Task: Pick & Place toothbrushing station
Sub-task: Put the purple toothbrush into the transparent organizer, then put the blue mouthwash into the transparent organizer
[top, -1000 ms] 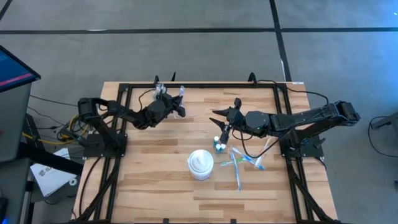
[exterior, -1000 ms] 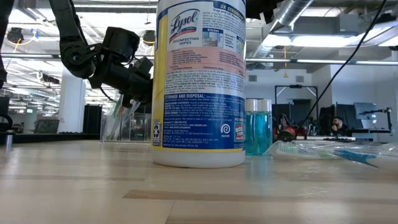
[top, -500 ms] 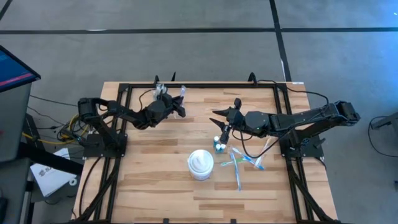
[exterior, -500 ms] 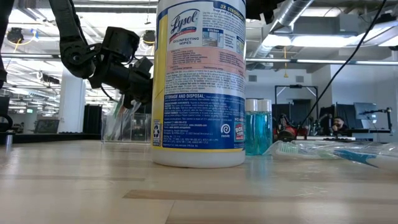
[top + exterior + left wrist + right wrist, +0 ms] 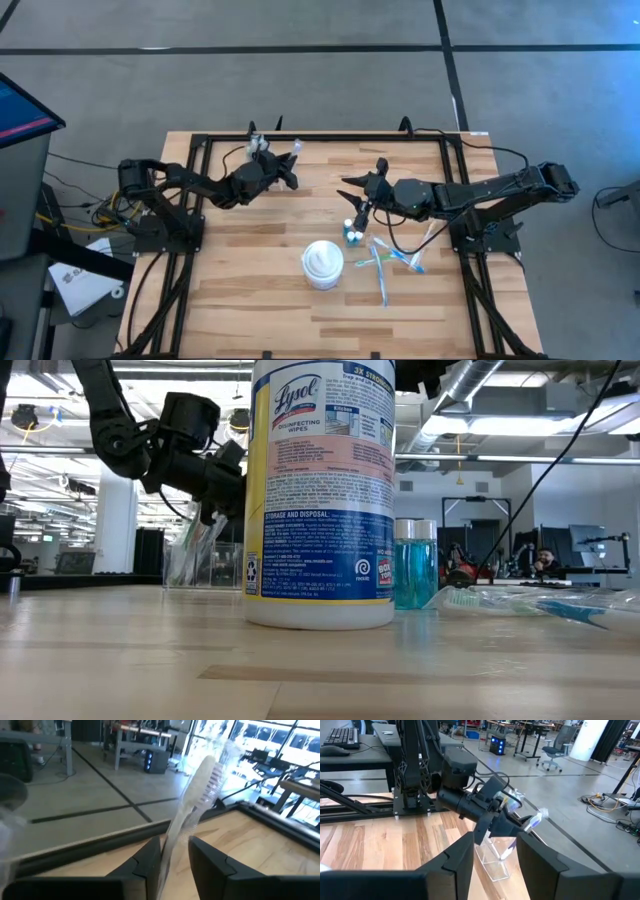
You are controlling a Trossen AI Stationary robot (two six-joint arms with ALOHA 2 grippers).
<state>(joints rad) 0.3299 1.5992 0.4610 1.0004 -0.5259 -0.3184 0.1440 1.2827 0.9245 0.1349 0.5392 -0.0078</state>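
Since a second ago my left gripper (image 5: pixel 283 176) has lifted slightly at the far left of the worktop (image 5: pixel 250 290), over the clear cup (image 5: pixel 496 862). The pale toothbrush (image 5: pixel 197 790) runs between my jaws (whether they grip it or only flank it, I cannot tell). I judge this to be the release. Its long axis is steep but tilted, handle down toward the cup, bristle head up and away. Right of centre, my right gripper (image 5: pixel 352 195) hovers with its jaws part open and empty.
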